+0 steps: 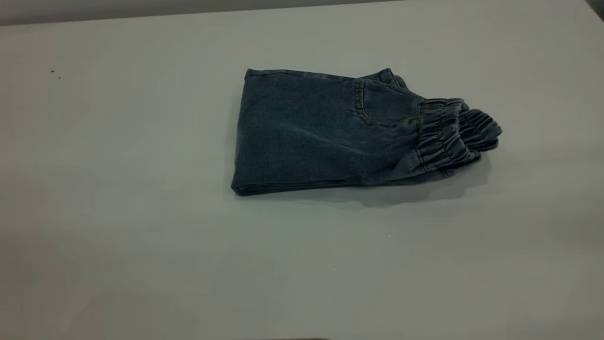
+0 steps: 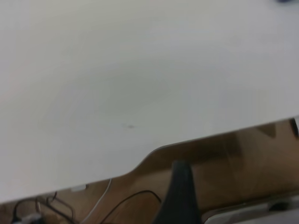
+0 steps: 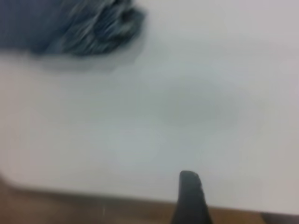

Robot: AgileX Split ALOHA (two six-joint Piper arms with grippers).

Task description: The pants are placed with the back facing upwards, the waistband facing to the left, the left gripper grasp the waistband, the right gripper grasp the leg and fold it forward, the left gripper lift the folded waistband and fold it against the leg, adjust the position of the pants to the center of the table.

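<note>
Neither gripper reaches the pants [image 1: 339,134], and I cannot tell how either is set; the folded denim lies right of centre on the bench [image 1: 118,212], soft and floppy; the thick gathered waistband [image 1: 453,137] seems the surest hold.

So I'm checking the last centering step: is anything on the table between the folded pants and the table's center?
Nothing visible does. The folded pants lie alone on the table, with bare surface all around them.
</note>
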